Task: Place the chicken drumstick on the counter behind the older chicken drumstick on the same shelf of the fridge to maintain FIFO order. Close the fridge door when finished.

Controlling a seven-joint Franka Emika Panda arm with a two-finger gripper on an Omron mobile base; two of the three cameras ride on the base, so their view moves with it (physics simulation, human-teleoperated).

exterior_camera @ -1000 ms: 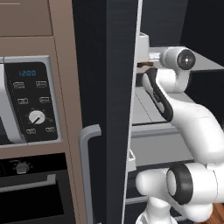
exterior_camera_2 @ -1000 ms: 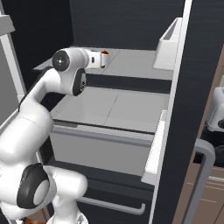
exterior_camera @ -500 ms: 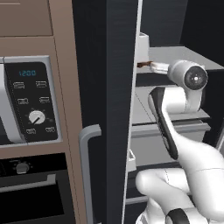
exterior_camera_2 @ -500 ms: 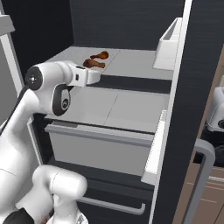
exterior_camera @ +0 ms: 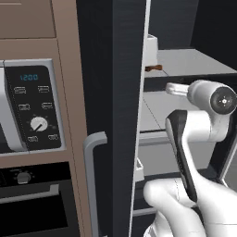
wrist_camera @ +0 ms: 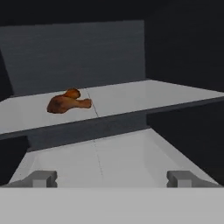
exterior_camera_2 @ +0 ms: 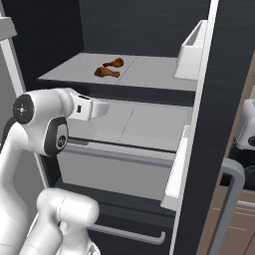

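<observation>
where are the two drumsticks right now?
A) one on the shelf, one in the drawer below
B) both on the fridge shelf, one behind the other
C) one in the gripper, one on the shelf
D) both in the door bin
B: the chicken drumstick lies just behind the older chicken drumstick on the shelf, and the gripper is open with nothing between its fingertips.
</observation>
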